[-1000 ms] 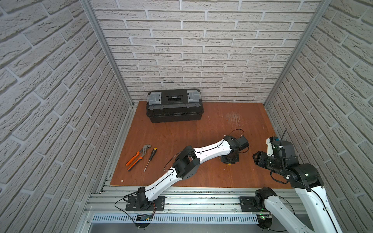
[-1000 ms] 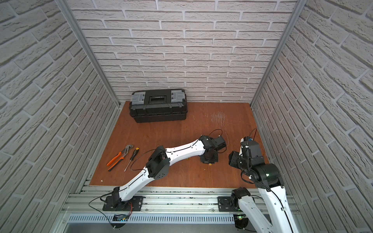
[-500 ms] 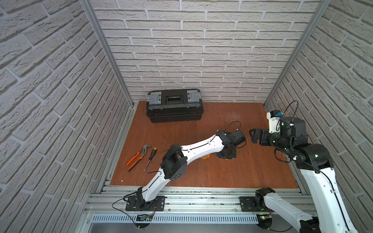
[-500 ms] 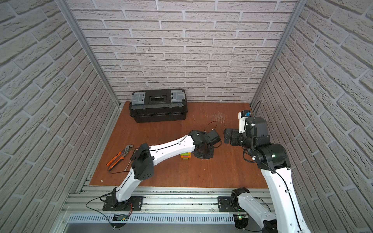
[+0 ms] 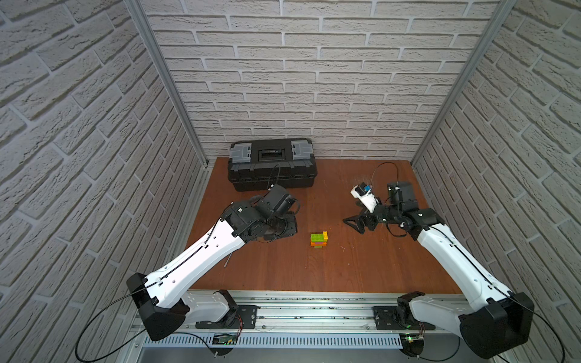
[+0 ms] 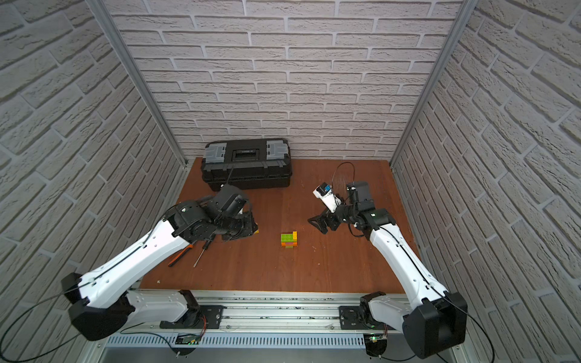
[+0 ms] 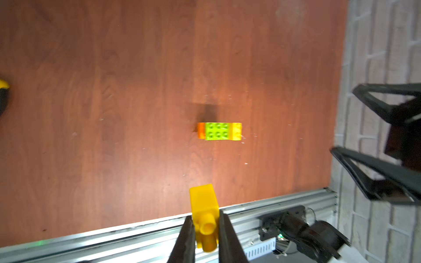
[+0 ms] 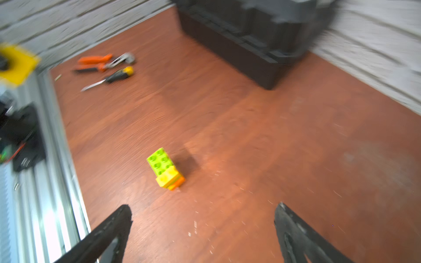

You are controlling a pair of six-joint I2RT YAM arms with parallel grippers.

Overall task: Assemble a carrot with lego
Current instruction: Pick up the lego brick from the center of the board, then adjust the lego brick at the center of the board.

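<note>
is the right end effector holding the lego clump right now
No, in the right wrist view the right end effector stands wide open and empty, with the lego clump sitting apart from it.

We saw both top views look down from high over the front onto the whole reddish-brown wooden tabletop point(image 5: 345, 270), both wrist views nearer, all four sharing the small orange-and-lime studded plastic brick clump point(image 5: 319, 239).

No legible text anywhere.
</note>
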